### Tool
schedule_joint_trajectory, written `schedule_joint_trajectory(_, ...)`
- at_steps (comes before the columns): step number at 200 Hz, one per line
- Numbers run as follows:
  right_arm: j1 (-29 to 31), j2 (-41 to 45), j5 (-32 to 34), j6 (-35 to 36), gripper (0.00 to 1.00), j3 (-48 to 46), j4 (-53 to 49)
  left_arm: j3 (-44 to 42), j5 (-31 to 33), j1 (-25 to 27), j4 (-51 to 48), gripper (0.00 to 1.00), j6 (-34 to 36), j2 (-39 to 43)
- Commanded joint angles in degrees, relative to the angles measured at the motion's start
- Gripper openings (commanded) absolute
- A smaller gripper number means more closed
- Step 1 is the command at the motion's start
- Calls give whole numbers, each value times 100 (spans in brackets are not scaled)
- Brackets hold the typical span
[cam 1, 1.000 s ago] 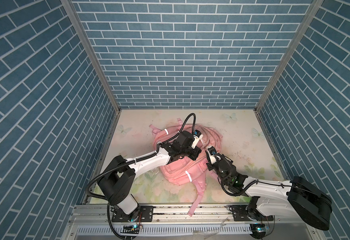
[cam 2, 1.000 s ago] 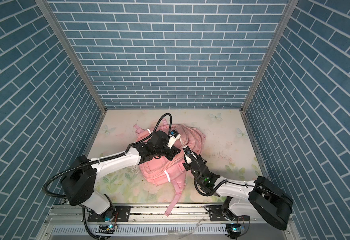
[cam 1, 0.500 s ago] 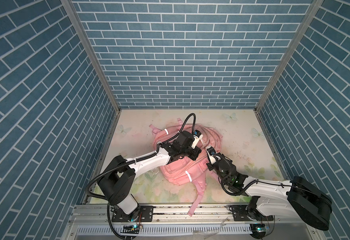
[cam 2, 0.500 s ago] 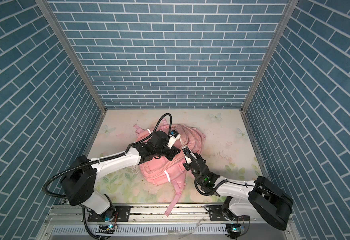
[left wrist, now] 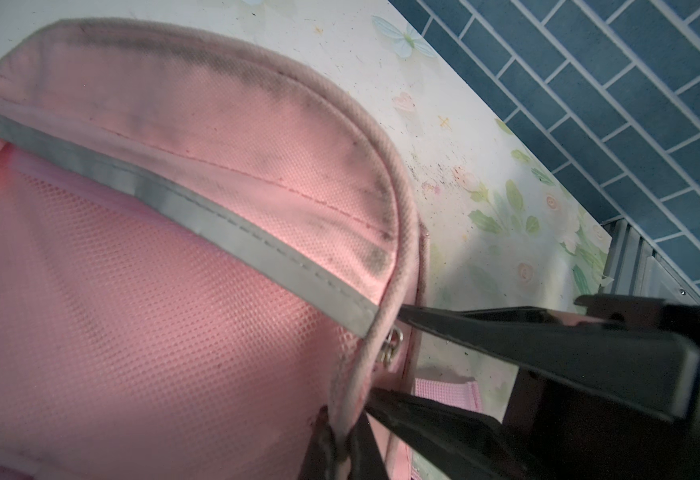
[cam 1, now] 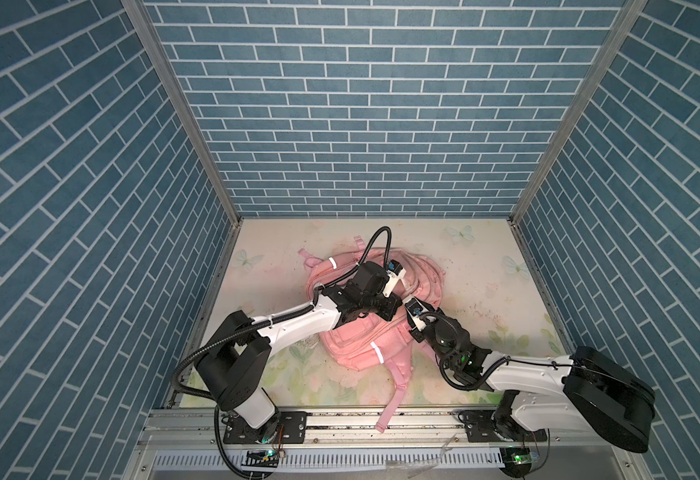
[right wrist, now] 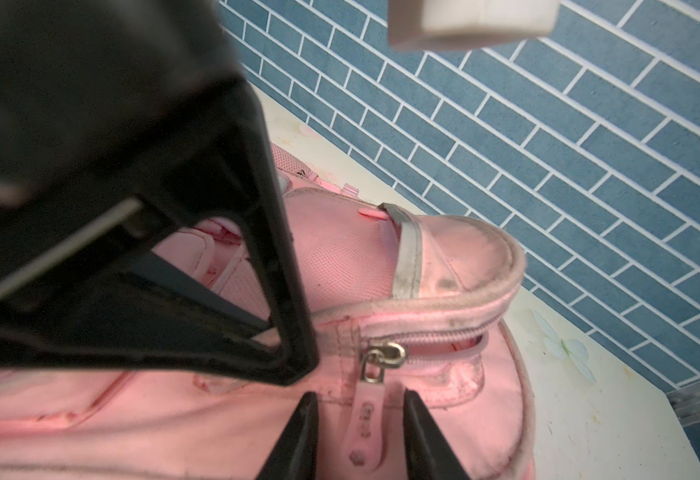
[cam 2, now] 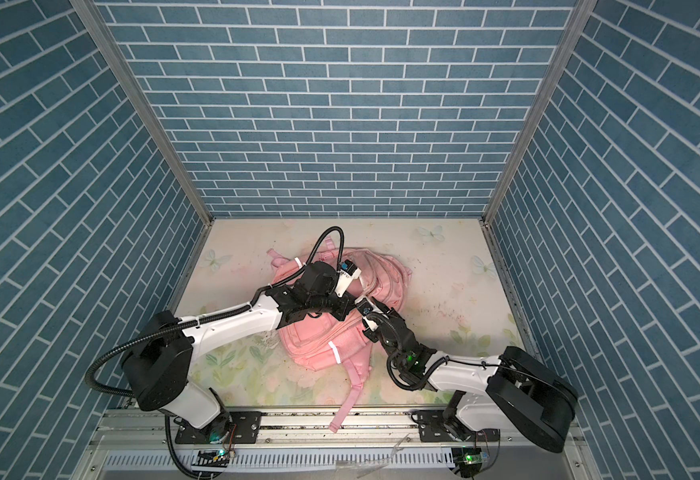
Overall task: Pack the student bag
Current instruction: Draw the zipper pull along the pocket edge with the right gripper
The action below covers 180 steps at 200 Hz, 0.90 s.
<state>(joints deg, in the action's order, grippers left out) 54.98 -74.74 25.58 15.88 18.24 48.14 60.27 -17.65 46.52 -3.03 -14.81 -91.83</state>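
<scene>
I am clamping my left hand (right wrist: 298, 361) together on the piped seam of the student bag (cam 1: 356, 345), just beside the metal zip slider (right wrist: 385, 353). The bag is lying in the middle of the floral worktop (cam 1: 485, 291), between my two arms, with one pink strap (cam 1: 396, 384) trailing towards the front rail. I am holding my right hand (right wrist: 362, 440) low against the bag, its fingers (right wrist: 294, 440) standing apart, with the pink zip pull (right wrist: 367, 411) lying between them. I cannot tell whether either finger is touching it. Past the slider the zip is gaping a little.
</scene>
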Motion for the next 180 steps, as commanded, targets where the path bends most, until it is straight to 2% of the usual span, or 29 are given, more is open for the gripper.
schedule_joint_trajectory(1,-16,-264,490,214,30,183,223,118,-290,54,192,0,-197,64)
schedule_joint_trajectory(23,-21,-225,702,175,20,132,398,107,-285,49,206,0,-215,71)
schedule_joint_trajectory(50,-14,70,420,105,13,4,376,101,-309,37,188,0,-210,52)
schedule_joint_trajectory(79,-77,737,-382,-239,9,-247,125,52,-304,1,93,0,-164,99)
schedule_joint_trajectory(110,-243,1111,-631,-527,9,-415,-164,-44,-326,-40,89,0,-164,204)
schedule_joint_trajectory(140,-299,1028,-772,-513,1,-325,-344,-77,-350,-41,87,0,-181,227)
schedule_joint_trajectory(163,-302,977,-898,-442,4,-281,-296,-67,-351,-51,83,0,-197,211)
schedule_joint_trajectory(180,-303,992,-1099,-313,13,-238,-387,-42,-357,-45,100,0,-246,198)
